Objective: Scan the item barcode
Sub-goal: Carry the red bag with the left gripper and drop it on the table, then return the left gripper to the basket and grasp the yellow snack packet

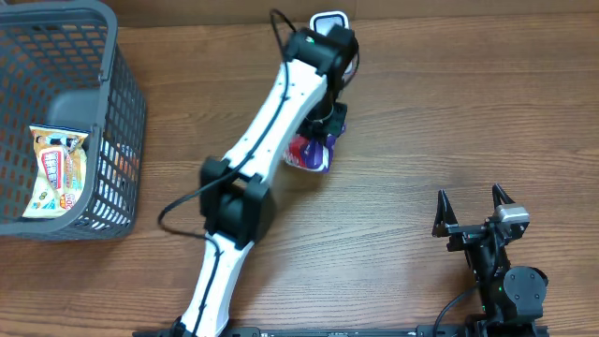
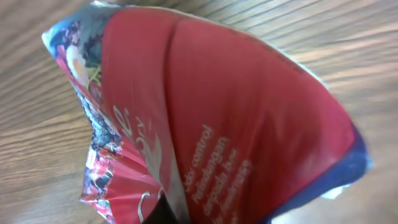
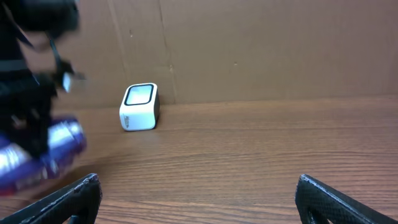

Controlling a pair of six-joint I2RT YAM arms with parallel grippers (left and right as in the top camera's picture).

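At far centre, the left gripper (image 1: 328, 122) is clamping the red-and-purple pouch (image 1: 312, 152) just beside the white scanner (image 3: 139, 107); at near right, the right gripper (image 1: 473, 206) is sitting with jaws spread.

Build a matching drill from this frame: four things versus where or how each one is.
1 red and purple foil pouch
2 white cube-shaped scanner
3 yellow snack packet
4 right claw

A in the grey plastic mesh basket
B open, empty
C near the brown back wall
D at the left claw

Pairs: 1-D, 2-C, 3-A, 4-B
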